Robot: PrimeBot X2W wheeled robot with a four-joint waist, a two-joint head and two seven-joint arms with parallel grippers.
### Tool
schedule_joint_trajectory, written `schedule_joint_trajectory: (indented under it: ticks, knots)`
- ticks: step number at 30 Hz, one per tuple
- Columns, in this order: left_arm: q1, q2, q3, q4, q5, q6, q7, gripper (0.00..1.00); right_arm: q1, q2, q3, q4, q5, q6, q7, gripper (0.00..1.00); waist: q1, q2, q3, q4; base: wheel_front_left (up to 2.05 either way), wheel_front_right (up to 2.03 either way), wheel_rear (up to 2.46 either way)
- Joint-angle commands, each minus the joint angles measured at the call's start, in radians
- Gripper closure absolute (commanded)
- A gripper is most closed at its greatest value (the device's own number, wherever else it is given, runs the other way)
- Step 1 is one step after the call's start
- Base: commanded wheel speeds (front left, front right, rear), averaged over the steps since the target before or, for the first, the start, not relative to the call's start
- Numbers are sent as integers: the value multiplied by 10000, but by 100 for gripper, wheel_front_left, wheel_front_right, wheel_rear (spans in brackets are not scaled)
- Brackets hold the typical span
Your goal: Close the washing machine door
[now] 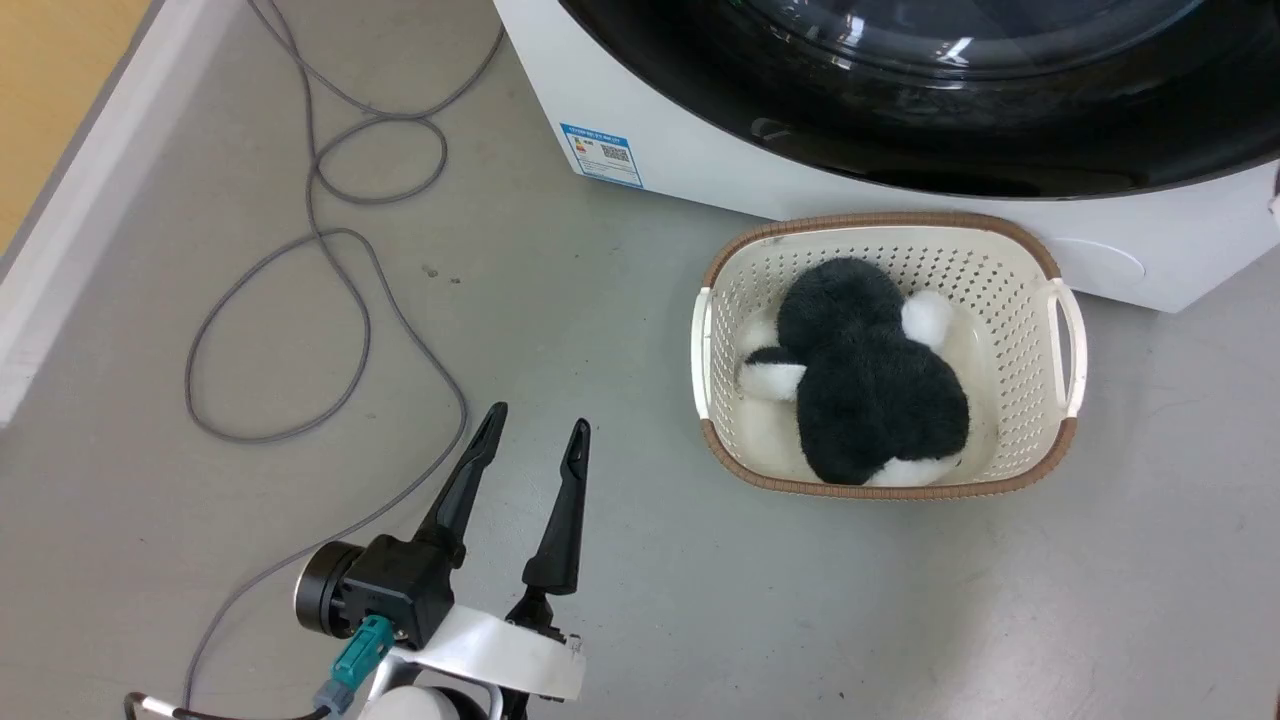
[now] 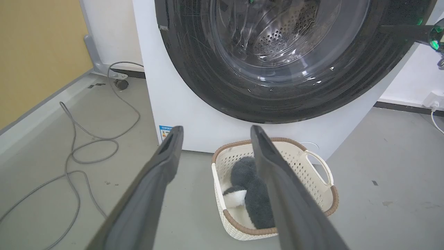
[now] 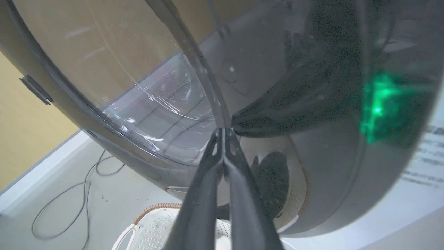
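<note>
Black-rimmed, the washing machine door (image 2: 277, 100) sat near-flush on the washing machine (image 2: 180, 104), likely heavy, rigid and slick, best pushed at its rim by the right gripper (image 3: 223, 133), fingers pressed together; the left gripper (image 1: 538, 420) gaped empty.

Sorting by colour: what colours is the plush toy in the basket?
Plush toy: black and white, clearest in head view.
</note>
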Motion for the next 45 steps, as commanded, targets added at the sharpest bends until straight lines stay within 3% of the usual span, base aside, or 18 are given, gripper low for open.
schedule_joint_trajectory:
  ticks: [1,12,18,25,32,36,45]
  knots:
    - [-145,-13,-19,31,-56,63,-43,0,-415,-58,-288,308,-31,-109,-127,100,-1,0,-11,-17,0,0,0]
    - [6,-14,20,161,-57,134,-43,0,-457,539,-122,1292,-207,-109,-868,100,-1,0,-646,-360,0,0,0]
    - [269,-14,316,297,41,72,-43,0,652,799,781,1097,-66,-109,-1354,100,-1,0,-1705,-769,0,0,0]
    - [810,-6,859,631,194,73,-43,0,2576,706,1413,-234,502,-109,-2377,100,-1,0,-3036,-1385,0,0,0]
    - [1266,127,1308,849,354,11,-43,0,4358,840,1448,-1745,423,-109,-2616,100,-1,0,-3872,-2037,0,0,0]
    - [1488,108,1556,745,292,70,-43,0,5400,1057,1005,-2716,-62,-109,-2700,100,-1,0,-4163,-2288,0,0,0]
    - [1850,63,1854,688,351,94,-44,0,7881,2350,-757,-4618,-1002,-109,-2520,100,-1,0,-4438,-2525,0,0,0]
